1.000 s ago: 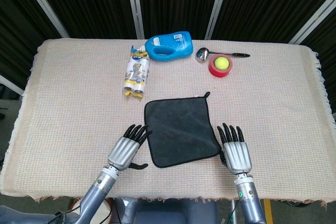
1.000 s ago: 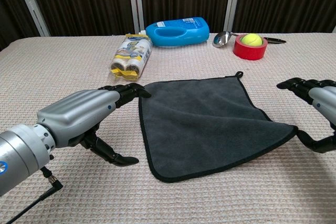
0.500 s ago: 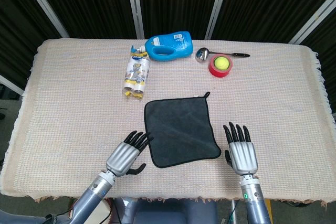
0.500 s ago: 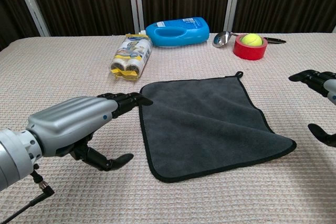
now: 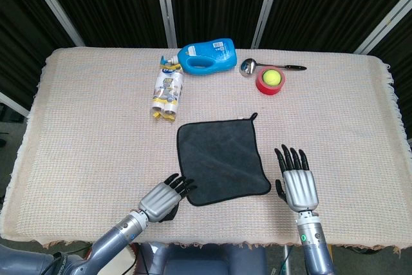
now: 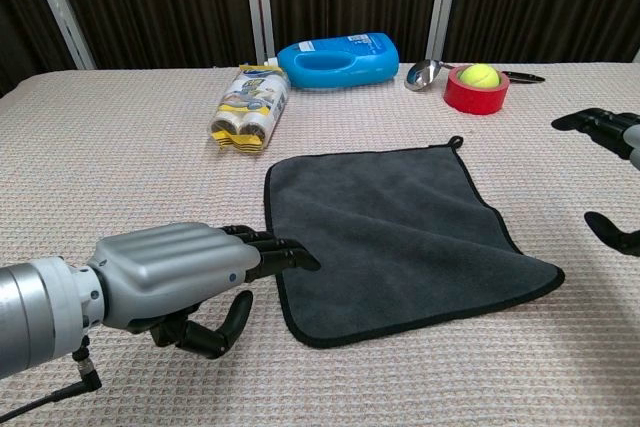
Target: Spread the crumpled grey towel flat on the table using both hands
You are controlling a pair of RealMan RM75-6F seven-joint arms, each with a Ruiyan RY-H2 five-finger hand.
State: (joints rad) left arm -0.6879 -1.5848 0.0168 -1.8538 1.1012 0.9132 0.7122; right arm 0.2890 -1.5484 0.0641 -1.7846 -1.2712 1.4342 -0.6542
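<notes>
The grey towel [image 5: 222, 161] lies open and nearly flat on the bench [image 5: 84, 127], in front of the blue bottle [image 5: 207, 57]. The spreading looks essentially done. The left hand [image 5: 165, 199] hovers at the towel's near-left edge, fingers extended, holding nothing; the right hand [image 5: 297, 181] sits apart to the right, fingers spread, empty. Any next move would be the left hand pulling the near-left corner smooth.

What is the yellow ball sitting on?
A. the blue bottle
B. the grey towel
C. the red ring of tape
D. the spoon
C. The yellow ball sits in the middle of the red ring of tape, beside the spoon and apart from the grey towel.
</notes>
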